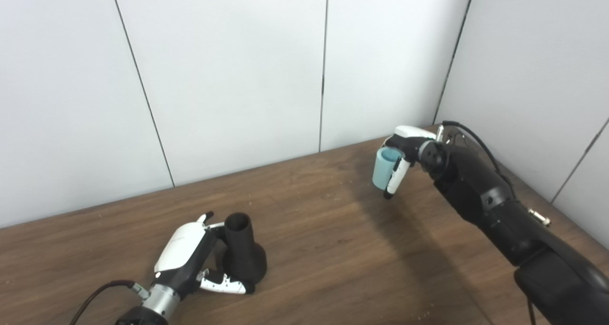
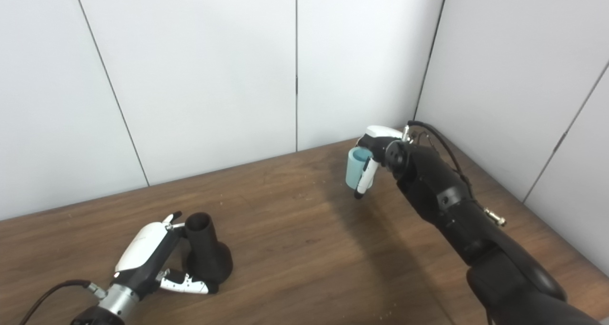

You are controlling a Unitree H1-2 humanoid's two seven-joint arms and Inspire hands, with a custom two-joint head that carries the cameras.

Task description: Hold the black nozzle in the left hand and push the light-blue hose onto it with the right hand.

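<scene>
Wooden and dark brown, the surface point(image 1: 333, 230) fills the lower half of both views and meets pale wall panels point(image 1: 228, 77) at its far edge and at the right, forming a corner behind the right arm; its near edge is cut off by the bottom of the pictures. Between the two arms lies a wide bare stretch of wood with a soft shadow across it.

Next in bulk is the right arm, black and cut off at the lower right corner. At its end, near the far right corner, the right robot hand point(image 1: 404, 156) is curled around the light-blue hose point(image 1: 383, 168), a short open-ended piece standing upright on the wood. Much of the hose's right side is hidden by the fingers, so its full length is hard to judge.

Well apart, at the near left, the black nozzle point(image 1: 243, 253) stands on its flared base with its narrower open mouth upward. The left robot hand point(image 1: 188, 253) lies just beside it on the left, fingers wrapped around the neck and base. Whether they press firmly or merely rest against it cannot be told, since black fingers merge with black plastic
</scene>
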